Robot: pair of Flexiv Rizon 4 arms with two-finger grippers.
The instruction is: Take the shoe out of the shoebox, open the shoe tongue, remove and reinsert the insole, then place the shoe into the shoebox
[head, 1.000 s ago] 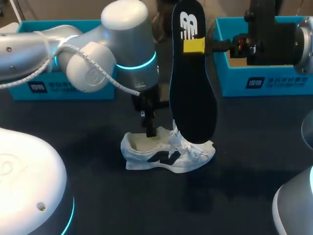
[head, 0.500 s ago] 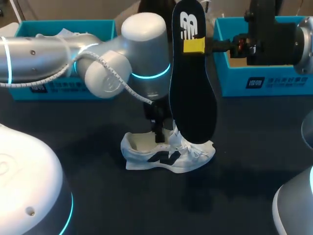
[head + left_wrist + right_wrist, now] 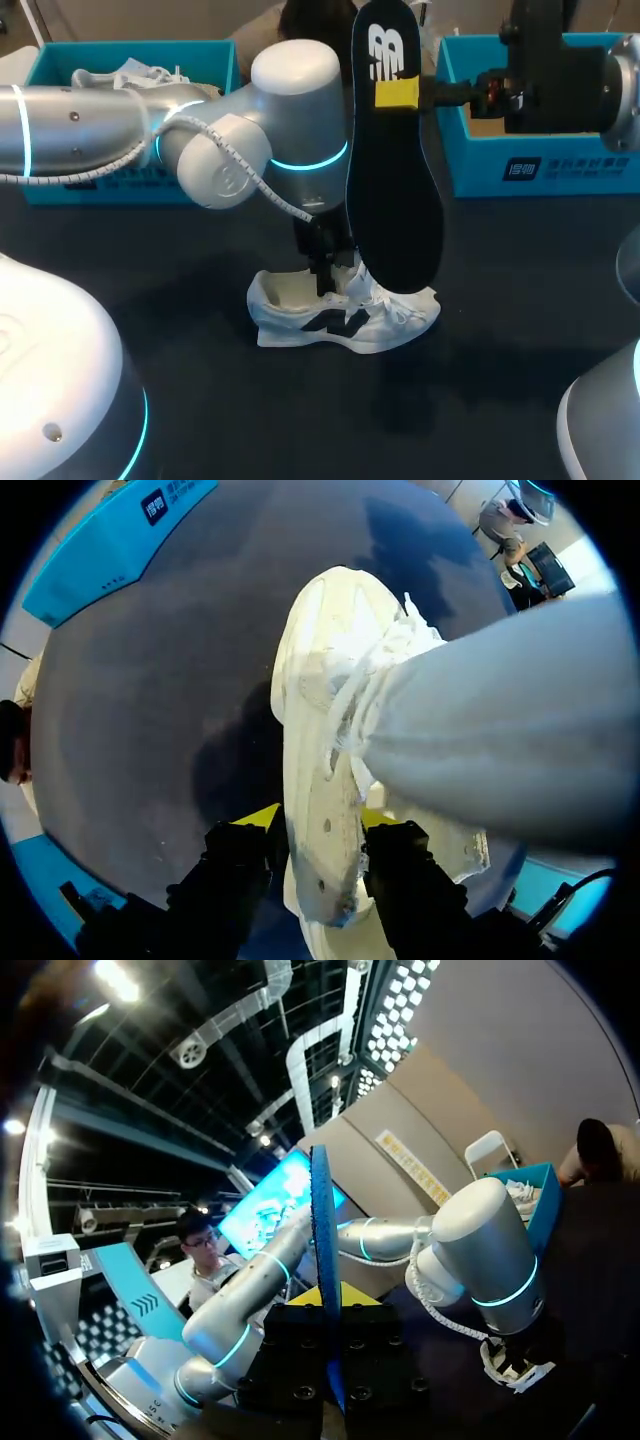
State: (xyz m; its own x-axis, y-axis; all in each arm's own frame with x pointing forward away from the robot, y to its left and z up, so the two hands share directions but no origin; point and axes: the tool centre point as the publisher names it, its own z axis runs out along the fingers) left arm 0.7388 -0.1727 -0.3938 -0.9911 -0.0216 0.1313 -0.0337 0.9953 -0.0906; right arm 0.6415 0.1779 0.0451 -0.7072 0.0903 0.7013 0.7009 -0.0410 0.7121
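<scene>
A white shoe [image 3: 340,312] lies on its sole on the black table, toe to the right. My left gripper [image 3: 325,275] comes down onto its opening. In the left wrist view both fingers [image 3: 262,820] press on a strip of the shoe's upper [image 3: 322,830] beside the laces, one from each side. My right gripper [image 3: 418,92] is shut on the black insole [image 3: 395,190] and holds it upright over the shoe's toe, lower end near the laces. The right wrist view has the insole [image 3: 322,1260] edge-on between that gripper's [image 3: 328,1305] yellow tips.
A teal shoebox [image 3: 60,60] at the back left holds another white shoe [image 3: 130,72]. A second teal box [image 3: 540,150] stands at the back right. My arms' white bases [image 3: 50,380] fill the front corners.
My left arm slid right along the shoe's opening and its fingers came together on the upper. The right arm and the insole have not moved.
</scene>
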